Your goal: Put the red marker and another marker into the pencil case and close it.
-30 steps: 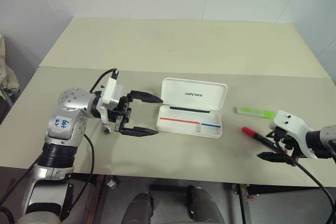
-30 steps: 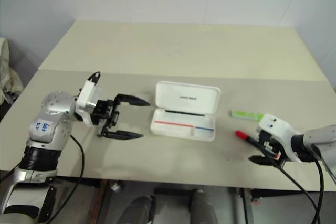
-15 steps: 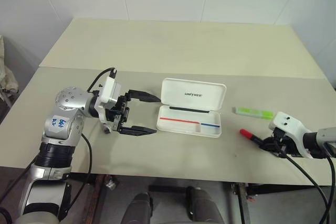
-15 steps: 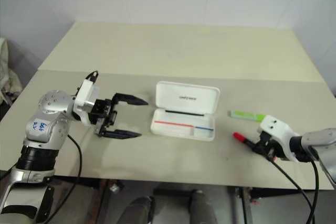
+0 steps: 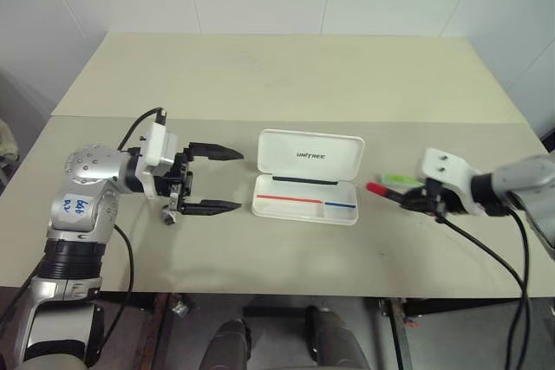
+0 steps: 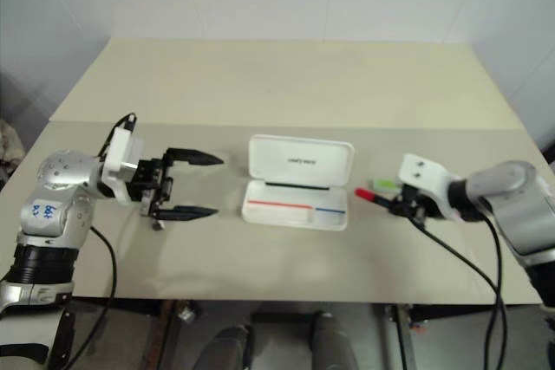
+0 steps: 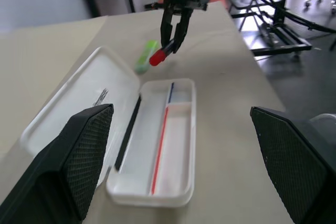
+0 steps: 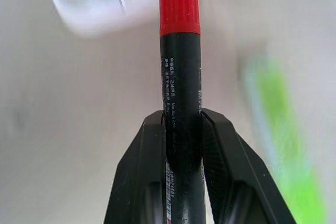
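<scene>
The white pencil case [image 5: 308,178] lies open mid-table, lid tipped back, red and blue stripes inside. My right gripper [image 5: 414,199] is shut on the red marker [image 5: 386,191], held off the table just right of the case with its red cap pointing at the case; the fingers [image 8: 220,145] pinch its black barrel [image 8: 181,93]. The lime-green marker [image 5: 395,179] lies on the table behind the held one. My left gripper [image 5: 224,180] hovers open left of the case, fingers [image 7: 79,150] pointing toward it, nothing between them.
The beige table [image 5: 277,75] stretches far behind the case, with a seam across its middle. A black cable [image 5: 486,249] trails from my right wrist over the front edge. A white wall stands behind the table.
My right gripper shut on the red marker, lifted it off the table and carried it left toward the case. My left gripper drifted a little left, still open. The camera has shifted.
</scene>
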Motion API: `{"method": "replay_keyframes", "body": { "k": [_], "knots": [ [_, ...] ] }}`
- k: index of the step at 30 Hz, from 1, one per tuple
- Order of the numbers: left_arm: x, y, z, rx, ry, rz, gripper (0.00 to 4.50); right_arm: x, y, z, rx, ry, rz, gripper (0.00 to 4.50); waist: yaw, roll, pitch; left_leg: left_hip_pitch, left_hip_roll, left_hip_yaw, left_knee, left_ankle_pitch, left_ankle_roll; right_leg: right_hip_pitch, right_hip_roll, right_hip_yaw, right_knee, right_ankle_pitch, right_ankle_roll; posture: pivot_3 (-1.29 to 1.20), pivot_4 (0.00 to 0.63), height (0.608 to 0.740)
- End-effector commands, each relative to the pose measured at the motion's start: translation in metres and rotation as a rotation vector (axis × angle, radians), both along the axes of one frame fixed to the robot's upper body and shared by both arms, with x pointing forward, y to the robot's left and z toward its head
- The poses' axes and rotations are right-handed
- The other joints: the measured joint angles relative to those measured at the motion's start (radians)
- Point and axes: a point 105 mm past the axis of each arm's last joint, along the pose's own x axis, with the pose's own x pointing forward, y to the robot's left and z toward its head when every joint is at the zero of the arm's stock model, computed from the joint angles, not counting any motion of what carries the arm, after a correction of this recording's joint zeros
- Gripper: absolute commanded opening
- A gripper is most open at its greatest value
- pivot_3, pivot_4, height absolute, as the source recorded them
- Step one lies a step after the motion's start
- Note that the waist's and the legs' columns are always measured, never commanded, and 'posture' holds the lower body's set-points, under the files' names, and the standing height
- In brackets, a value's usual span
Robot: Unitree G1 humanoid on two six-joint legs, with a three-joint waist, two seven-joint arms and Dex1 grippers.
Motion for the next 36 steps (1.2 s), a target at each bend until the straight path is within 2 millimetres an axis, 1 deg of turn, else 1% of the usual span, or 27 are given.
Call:
{"method": "replay_keyframes", "body": {
  "k": [1,2,4,8,10,16,22,25,26,28,30,31,33,35,36],
  "knots": [
    [0.001,0.017,0.008,0.005,-0.05,0.074,4.5,0.004,0.034,0.015,0.008,-0.036,0.109,0.62,0.001,0.001,0.001,0.0,0.001,0.0,-0.001,-0.001,-0.001,0.0,0.001,0.0,0.0,-0.001,-0.001,0.0,0.15,0.74],
    [0.0,0.021,0.007,0.005,-0.051,0.091,4.5,0.005,0.048,0.019,0.015,-0.045,0.152,0.62,-0.001,0.001,0.001,-0.001,0.003,0.0,-0.001,-0.001,-0.002,-0.001,0.002,-0.001,0.0,-0.001,-0.002,0.0,0.15,0.74],
    [-0.001,0.024,0.007,0.005,-0.053,0.11,4.5,0.007,0.066,0.023,0.023,-0.05,0.196,0.62,-0.003,0.003,0.002,-0.001,0.003,0.002,-0.001,-0.002,-0.003,-0.003,0.002,0.0,0.0,-0.001,-0.002,0.0,0.15,0.74],
    [-0.003,0.026,0.006,-0.001,-0.057,0.135,4.5,0.013,0.096,0.026,0.037,-0.054,0.252,0.62,0.0,0.003,0.002,-0.002,0.004,0.002,0.0,-0.003,-0.003,-0.003,0.002,0.0,0.0,-0.001,-0.002,0.0,0.15,0.74],
    [-0.004,0.027,0.005,-0.004,-0.059,0.142,4.5,0.017,0.105,0.025,0.032,-0.058,0.268,0.62,0.001,0.003,0.002,-0.002,0.003,0.002,0.0,-0.003,-0.003,-0.003,0.002,0.0,-0.001,-0.001,-0.002,0.0,0.15,0.74],
    [-0.007,0.027,0.005,-0.013,-0.067,0.165,4.5,0.026,0.116,0.015,0.02,-0.04,0.29,0.62,0.001,0.003,0.002,-0.003,0.003,0.002,0.0,-0.004,-0.003,-0.003,0.002,0.0,-0.001,-0.001,-0.002,0.0,0.15,0.74],
    [-0.009,0.027,0.005,-0.016,-0.066,0.175,4.5,0.039,0.119,0.004,0.01,-0.034,0.279,0.62,-0.005,0.003,0.002,-0.003,0.004,0.003,0.0,-0.004,-0.003,-0.005,0.003,0.001,0.001,-0.001,-0.002,0.0,0.15,0.74],
    [-0.009,0.027,0.005,-0.017,-0.067,0.177,4.5,0.041,0.12,0.002,0.009,-0.029,0.283,0.62,-0.004,0.003,0.002,-0.003,0.004,0.003,0.0,-0.003,-0.003,-0.006,0.003,0.001,0.003,-0.001,-0.002,0.0,0.15,0.74],
    [-0.009,0.027,0.005,-0.017,-0.067,0.177,4.5,0.042,0.12,0.002,0.008,-0.027,0.286,1.33,-0.003,0.003,0.002,-0.003,0.004,0.003,0.0,-0.003,-0.003,-0.006,0.003,0.001,0.003,-0.001,-0.002,0.0,0.15,0.74],
    [-0.009,0.026,0.006,-0.018,-0.068,0.176,4.5,0.045,0.123,0.007,0.032,-0.049,0.284,1.9,-0.004,0.003,0.002,-0.003,0.004,0.003,0.0,-0.003,-0.003,-0.006,0.003,0.001,0.003,-0.001,-0.002,0.0,0.15,0.74],
    [-0.009,0.026,0.006,-0.02,-0.069,0.174,4.5,0.046,0.127,0.014,0.06,-0.07,0.285,2.65,-0.004,0.003,0.002,-0.003,0.004,0.003,0.0,-0.003,-0.003,-0.006,0.003,0.001,0.003,-0.001,-0.002,0.0,0.15,0.74],
    [-0.009,0.025,0.006,-0.02,-0.069,0.173,4.5,0.047,0.129,0.019,0.075,-0.078,0.285,2.95,-0.004,0.003,0.002,-0.003,0.004,0.003,0.0,-0.003,-0.003,-0.006,0.003,0.001,0.003,-0.001,-0.002,0.0,0.15,0.74],
    [-0.008,0.023,0.007,-0.019,-0.07,0.164,4.5,0.043,0.134,0.033,0.119,-0.084,0.303,3.67,-0.003,0.003,0.002,-0.003,0.004,0.003,0.0,-0.003,-0.003,-0.006,0.003,0.001,0.003,-0.001,-0.002,0.0,0.15,0.74],
    [-0.007,0.023,0.008,-0.018,-0.07,0.159,4.5,0.04,0.136,0.04,0.145,-0.077,0.316,4.39,-0.002,0.003,0.002,-0.003,0.004,0.003,0.0,-0.003,-0.003,-0.006,0.003,0.001,0.003,-0.001,-0.002,0.0,0.15,0.74],
    [-0.007,0.022,0.008,-0.018,-0.072,0.156,4.5,0.038,0.136,0.042,0.156,-0.07,0.322,4.47,-0.002,0.003,0.002,-0.003,0.004,0.003,0.0,-0.004,-0.003,-0.006,0.003,0.001,0.003,-0.001,-0.002,0.0,0.15,0.74]
  ]
}}
